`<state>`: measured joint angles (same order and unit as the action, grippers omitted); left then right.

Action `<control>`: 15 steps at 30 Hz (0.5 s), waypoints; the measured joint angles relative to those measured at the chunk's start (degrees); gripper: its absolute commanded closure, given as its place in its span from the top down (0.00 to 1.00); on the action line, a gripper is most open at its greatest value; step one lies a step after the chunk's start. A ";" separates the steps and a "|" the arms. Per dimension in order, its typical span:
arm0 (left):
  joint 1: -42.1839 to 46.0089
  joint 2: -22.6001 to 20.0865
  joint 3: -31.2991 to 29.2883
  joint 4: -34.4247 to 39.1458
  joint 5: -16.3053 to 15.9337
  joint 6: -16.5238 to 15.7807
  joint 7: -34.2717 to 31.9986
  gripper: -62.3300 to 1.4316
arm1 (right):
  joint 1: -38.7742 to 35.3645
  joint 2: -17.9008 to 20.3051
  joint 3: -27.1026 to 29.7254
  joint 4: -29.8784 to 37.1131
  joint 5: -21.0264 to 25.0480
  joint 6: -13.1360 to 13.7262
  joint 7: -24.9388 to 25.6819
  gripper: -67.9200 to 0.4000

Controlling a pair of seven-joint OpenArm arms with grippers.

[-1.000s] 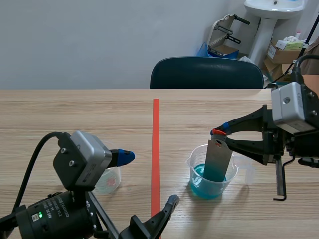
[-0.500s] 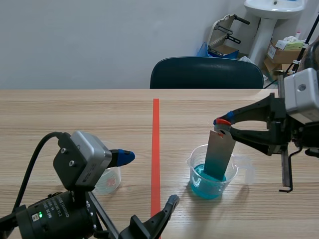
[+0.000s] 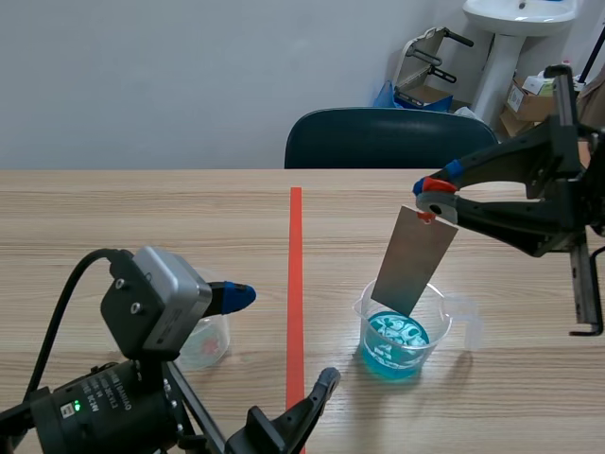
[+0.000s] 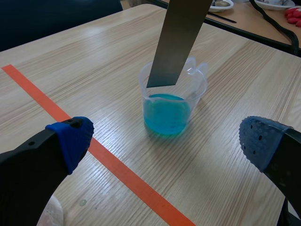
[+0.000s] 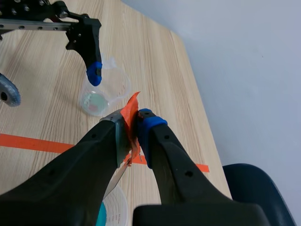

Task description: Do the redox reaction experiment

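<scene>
Left claw (image 4: pixel 167 139): spread wide, empty, nearest the robot.
Beaker (image 3: pixel 402 331): holds blue solution (image 3: pixel 395 342), standing ahead of it.
Metal strip (image 3: pixel 414 260): tilted, lower end at the beaker's mouth, above the solution.
Right claw (image 3: pixel 433 200): pinched on the strip's top; best to raise it straight, letting drips fall inside.

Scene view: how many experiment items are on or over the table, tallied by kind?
Clear beakers: 2 (blue-liquid beaker, small beaker)
Metal strip: 1
Total: 3
</scene>
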<state>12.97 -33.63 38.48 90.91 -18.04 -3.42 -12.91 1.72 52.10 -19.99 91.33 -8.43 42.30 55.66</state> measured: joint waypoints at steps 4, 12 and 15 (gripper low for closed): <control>-0.26 0.00 0.00 0.00 0.00 0.00 -0.24 1.00 | 0.00 2.91 0.00 2.01 2.67 0.00 0.00 0.02; -0.28 0.00 0.00 0.00 0.00 0.00 -0.24 1.00 | 0.00 8.85 0.00 5.88 7.32 0.02 0.00 0.02; -0.28 0.00 0.00 0.00 0.00 0.00 -0.24 1.00 | 0.00 10.86 0.00 7.04 8.72 0.02 0.00 0.02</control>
<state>12.69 -33.63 38.48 90.91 -18.04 -3.42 -13.15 1.72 62.96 -19.99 98.37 0.30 42.33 55.66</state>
